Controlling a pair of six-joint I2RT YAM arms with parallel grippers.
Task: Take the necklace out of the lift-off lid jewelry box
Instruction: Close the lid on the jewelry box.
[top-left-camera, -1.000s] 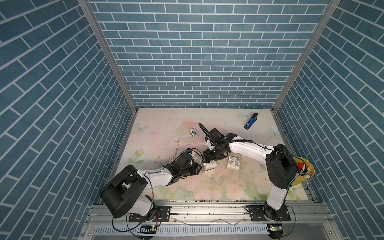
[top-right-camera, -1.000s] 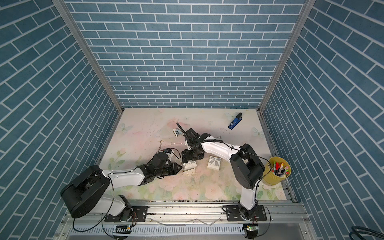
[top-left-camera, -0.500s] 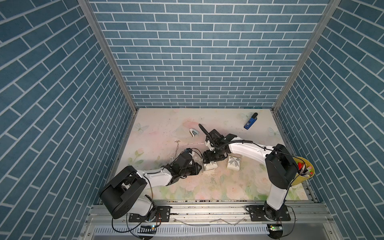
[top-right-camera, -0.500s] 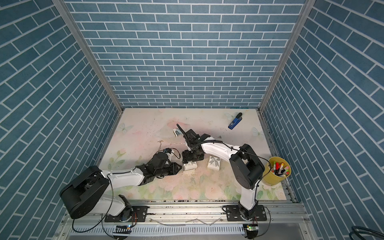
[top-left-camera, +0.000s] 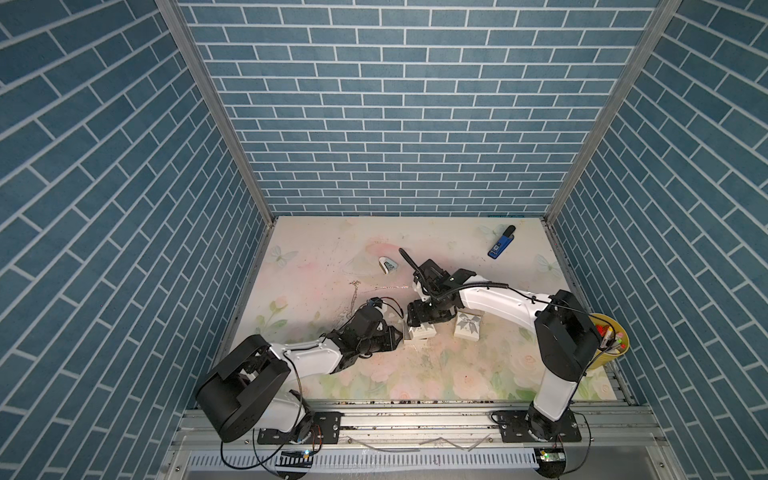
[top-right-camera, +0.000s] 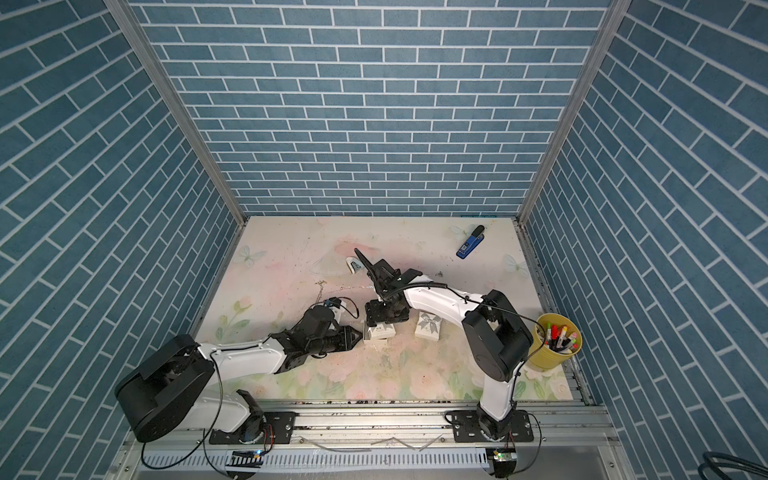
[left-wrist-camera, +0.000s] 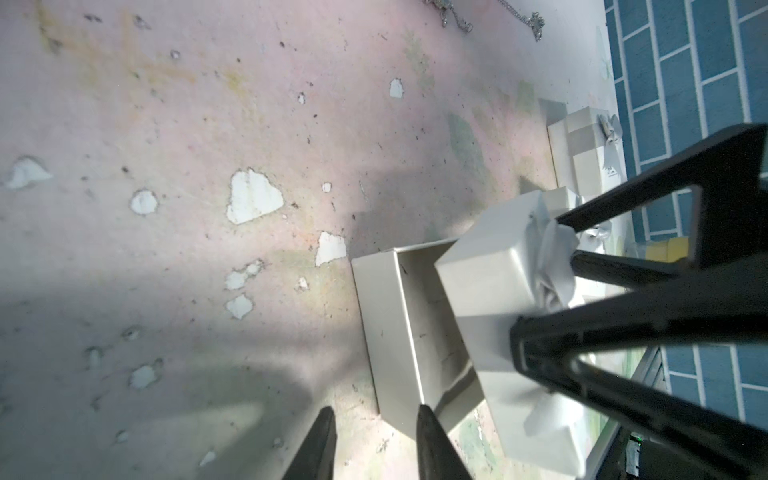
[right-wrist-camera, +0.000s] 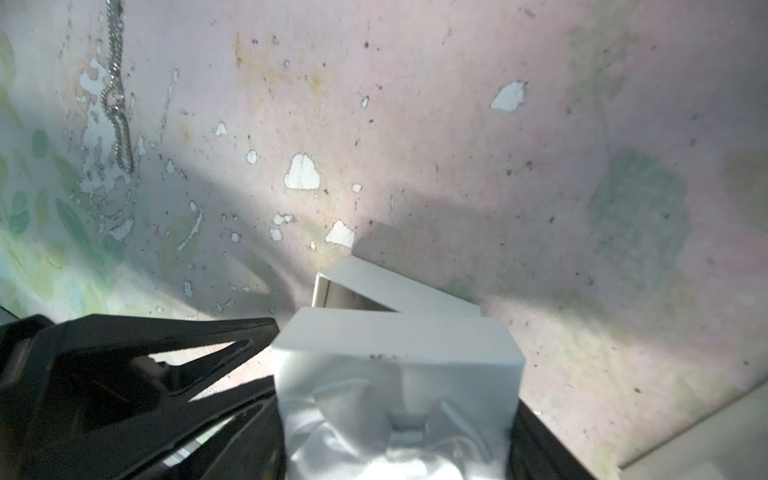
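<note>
Left arm stretched low and forward, left hand (top-left-camera: 398, 333) near the surface, fingers (left-wrist-camera: 324, 440) slightly apart. Right arm bent inward, wrist pointing down, right hand (top-left-camera: 420, 323) clamped on lid (right-wrist-camera: 399, 345). Hands nearly meet.

Bg stuff only: blue stapler-ish thing (top-left-camera: 501, 243) w/ a black top sits near the back right corner of the floral mat (top-left-camera: 436, 374). Yellow cup (top-right-camera: 544, 357) of markers (top-right-camera: 559, 334) at the right edge. Small white/teal obj (top-left-camera: 388, 265) mid-mat, can't tell what it is tbh. Closed white box w/ bow (top-left-camera: 467, 326) too. Blue brick walls (top-left-camera: 395, 124) all around.
</note>
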